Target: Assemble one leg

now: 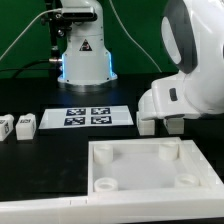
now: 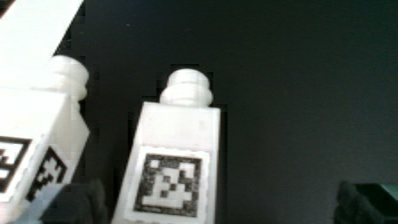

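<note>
End effector (image 2: 217,204): open. Its fingers are seen only in the wrist view. The dark fingertips (image 2: 61,204) are spread wide at the frame edge and nothing is clamped.
Leg (image 2: 175,150): laid flat on the dark worktop (image 2: 294,90) between the spread fingertips, nearer one of them. The tag face is up and the rounded peg is pointed away from the camera. Contact with a finger cannot be told.
Second leg (image 2: 43,120): just beside the first and roughly parallel, with a narrow dark gap between. It is partly cut off by the frame.
Arm (image 1: 190,60): fills the exterior view's right. The fingers are covered by its wrist housing, so the opening cannot be read there.
White blocks (image 1: 147,126): two are seen just under the housing. Whether they are the wrist-view legs cannot be told.
Tagged blocks (image 1: 24,124): two small ones at the exterior view's left edge, well apart from the arm.
Marker board (image 1: 95,117): flat on the worktop, between those blocks and the arm.
Tray-like panel (image 1: 150,165): large and white with round corner sockets, in the foreground near the arm.
Pedestal (image 1: 85,55): white with a dark triangle mark, behind the marker board.
</note>
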`<move>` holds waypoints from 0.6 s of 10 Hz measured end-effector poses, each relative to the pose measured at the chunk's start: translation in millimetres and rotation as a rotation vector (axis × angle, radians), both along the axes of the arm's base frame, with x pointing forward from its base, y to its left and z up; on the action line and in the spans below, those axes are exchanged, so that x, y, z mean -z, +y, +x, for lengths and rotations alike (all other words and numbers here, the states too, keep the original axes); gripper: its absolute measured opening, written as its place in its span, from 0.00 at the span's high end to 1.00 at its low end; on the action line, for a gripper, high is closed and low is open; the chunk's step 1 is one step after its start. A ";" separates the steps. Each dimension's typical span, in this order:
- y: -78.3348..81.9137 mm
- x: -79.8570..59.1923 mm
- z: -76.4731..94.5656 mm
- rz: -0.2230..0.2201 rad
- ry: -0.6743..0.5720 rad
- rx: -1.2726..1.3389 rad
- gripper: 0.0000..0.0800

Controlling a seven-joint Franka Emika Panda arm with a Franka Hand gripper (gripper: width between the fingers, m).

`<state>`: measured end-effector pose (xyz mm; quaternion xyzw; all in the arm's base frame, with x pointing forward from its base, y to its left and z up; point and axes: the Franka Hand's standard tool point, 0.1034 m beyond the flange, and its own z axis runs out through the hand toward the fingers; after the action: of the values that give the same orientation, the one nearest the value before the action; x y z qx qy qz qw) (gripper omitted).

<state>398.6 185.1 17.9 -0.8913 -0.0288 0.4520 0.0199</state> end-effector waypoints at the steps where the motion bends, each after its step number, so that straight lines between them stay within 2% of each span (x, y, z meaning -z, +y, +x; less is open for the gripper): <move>1: -0.8 4.0 -4.3 -0.002 0.001 0.001 0.19; 5: -1.4 7.1 -9.0 -0.003 0.009 0.001 0.19; 6: -1.4 7.1 -9.0 -0.004 0.009 0.001 0.33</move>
<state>389.5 183.7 10.8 -0.8892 -0.0277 0.4562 0.0186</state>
